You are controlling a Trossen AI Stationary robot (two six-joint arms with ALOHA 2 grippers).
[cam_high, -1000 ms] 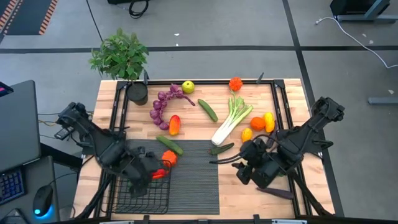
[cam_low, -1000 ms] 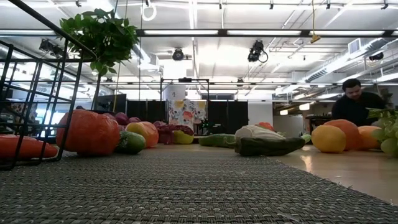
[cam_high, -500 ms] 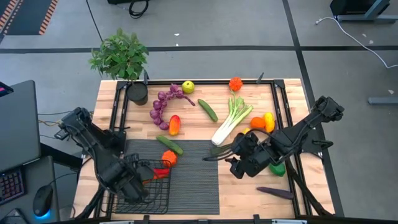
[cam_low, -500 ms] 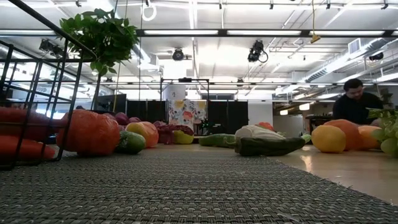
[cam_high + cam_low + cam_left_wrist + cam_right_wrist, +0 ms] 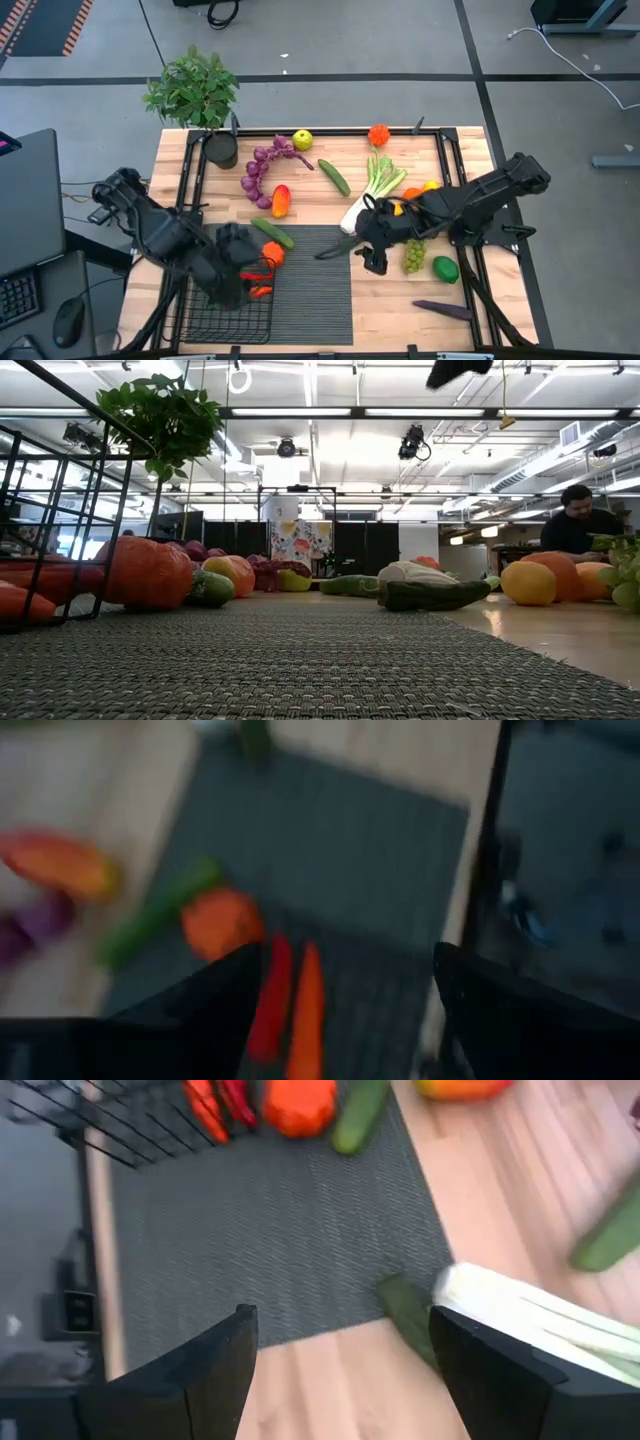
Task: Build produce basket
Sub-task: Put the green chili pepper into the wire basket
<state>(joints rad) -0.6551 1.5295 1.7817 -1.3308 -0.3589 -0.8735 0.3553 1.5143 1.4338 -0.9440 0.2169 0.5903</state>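
The black wire basket [image 5: 228, 312] stands at the near left on the dark ribbed mat [image 5: 310, 285]. A red pepper and an orange one lie in it by its far right corner. An orange pepper [image 5: 272, 254] and a cucumber [image 5: 272, 232] lie just outside it. My left gripper [image 5: 345, 1010] hangs open above the basket's far edge with the peppers [image 5: 288, 1000] below it. My right gripper [image 5: 345, 1370] is open above the mat's right edge, over a dark cucumber [image 5: 405, 1312] and next to the leek [image 5: 530, 1330]. More produce is spread over the table's far half.
Green grapes [image 5: 413, 255], a green fruit [image 5: 446, 268] and an eggplant [image 5: 443, 310] lie right of my right gripper. Purple grapes [image 5: 262, 170], a lemon [image 5: 302, 140] and a cucumber [image 5: 334, 177] lie farther back. A potted plant [image 5: 195, 90] stands at the far left corner.
My left gripper has let go of an orange pepper, which now lies in the basket beside the red one, and has risen above the basket. My right gripper has gone toward the table's left edge, from over the green grapes to the mat's right edge, rolling as it went.
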